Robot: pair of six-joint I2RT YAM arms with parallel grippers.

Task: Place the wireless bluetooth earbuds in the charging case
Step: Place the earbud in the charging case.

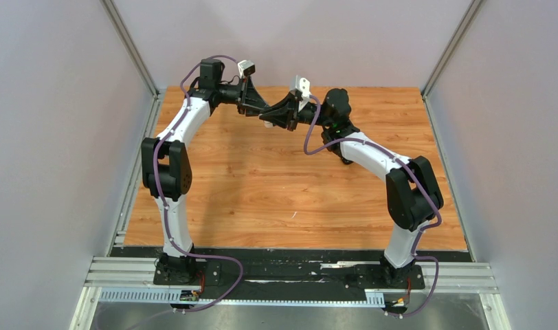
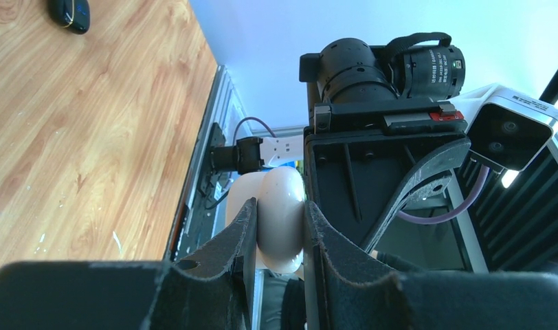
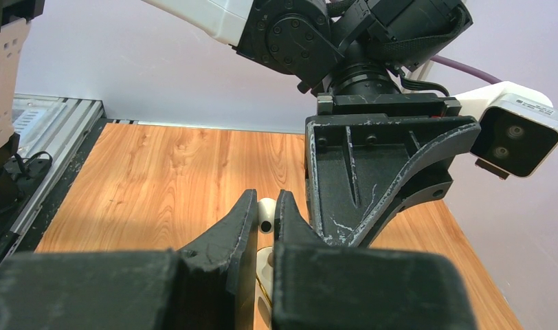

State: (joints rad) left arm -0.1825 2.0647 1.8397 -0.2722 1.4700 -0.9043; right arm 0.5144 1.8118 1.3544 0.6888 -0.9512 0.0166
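My left gripper (image 1: 262, 110) is raised over the far middle of the table, shut on a white rounded charging case (image 2: 282, 220). My right gripper (image 1: 276, 118) meets it from the right, shut on a tiny white earbud (image 3: 266, 212) pinched between its fingertips. In the right wrist view, part of the white case (image 3: 264, 267) shows just below the earbud, between my fingers. The left gripper's finger (image 3: 372, 172) stands close on the right. The grippers mostly hide both the case and the bud in the top view. The other earbuds are out of view.
A small black rounded object (image 2: 70, 14) lies on the wooden table (image 1: 262, 185). A tiny white fleck (image 1: 294, 215) lies near the table's middle front. Grey walls close in the table at the back and on both sides.
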